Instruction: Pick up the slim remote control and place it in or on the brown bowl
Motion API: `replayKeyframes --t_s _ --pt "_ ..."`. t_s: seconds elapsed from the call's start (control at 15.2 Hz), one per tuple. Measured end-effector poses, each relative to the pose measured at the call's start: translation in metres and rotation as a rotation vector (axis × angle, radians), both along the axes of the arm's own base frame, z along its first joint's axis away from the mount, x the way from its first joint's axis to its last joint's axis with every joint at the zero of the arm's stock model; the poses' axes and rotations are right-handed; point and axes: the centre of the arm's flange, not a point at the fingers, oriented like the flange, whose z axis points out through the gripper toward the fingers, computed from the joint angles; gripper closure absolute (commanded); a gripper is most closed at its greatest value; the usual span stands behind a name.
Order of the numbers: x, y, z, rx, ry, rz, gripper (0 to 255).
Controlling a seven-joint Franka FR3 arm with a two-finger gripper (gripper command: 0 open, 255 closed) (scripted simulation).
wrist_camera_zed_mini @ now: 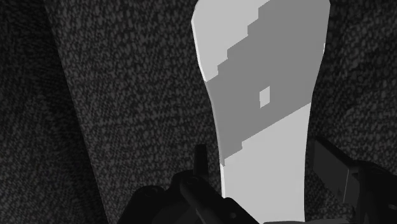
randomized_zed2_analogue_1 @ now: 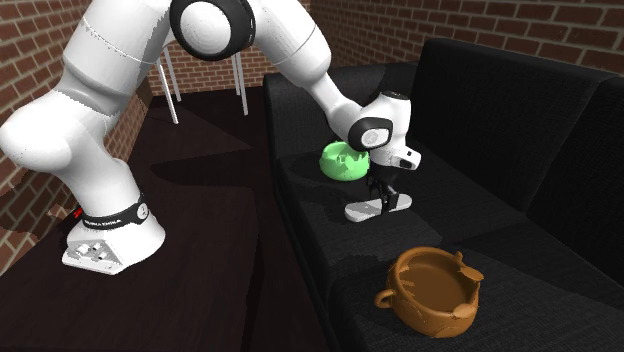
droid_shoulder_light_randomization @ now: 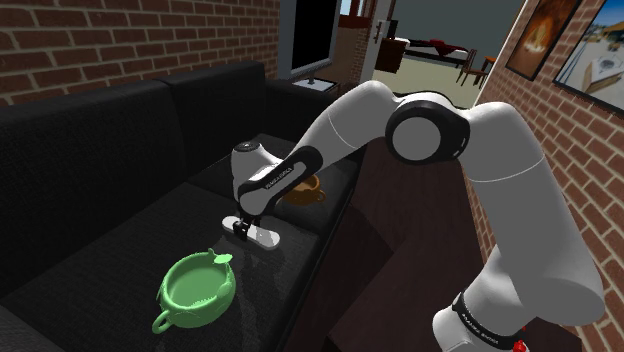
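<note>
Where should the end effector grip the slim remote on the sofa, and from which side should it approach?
Grip the remote across its narrow middle, closing on the two long edges, coming straight down from above. It lies flat on the sofa seat, so only its top is free, and its ends flare wider. The end effector hangs open astride that narrow part.

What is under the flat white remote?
The slim white and grey remote control lies on the black fabric sofa seat. The patch directly beneath it is covered.

No readable text; just tiny white lettering, too small to read, on the arm's dark band (randomized_zed2_analogue_1: 108, 214).
</note>
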Motion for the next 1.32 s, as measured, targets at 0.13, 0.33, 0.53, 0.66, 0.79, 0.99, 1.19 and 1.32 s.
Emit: replayKeyframes --t_s 0.13,0.33,0.53,0.66,0.79,0.99,1.19,1.32 --pt "0.000 0.000 0.000 0.000 0.000 0.000 255" --pt "0.000 0.000 0.000 0.000 0.000 0.000 255" --pt "0.000 0.000 0.011 0.000 0.000 0.000 255" --pt "0.001 -0.001 0.021 0.000 0.000 0.000 255" --pt "0.000 -0.001 0.032 0.000 0.000 0.000 255" --pt "0.000 0.000 0.048 0.000 0.000 0.000 255" --pt "0.001 0.000 0.063 0.000 0.000 0.000 255" --pt "0.001 0.001 0.073 0.000 0.000 0.000 255"
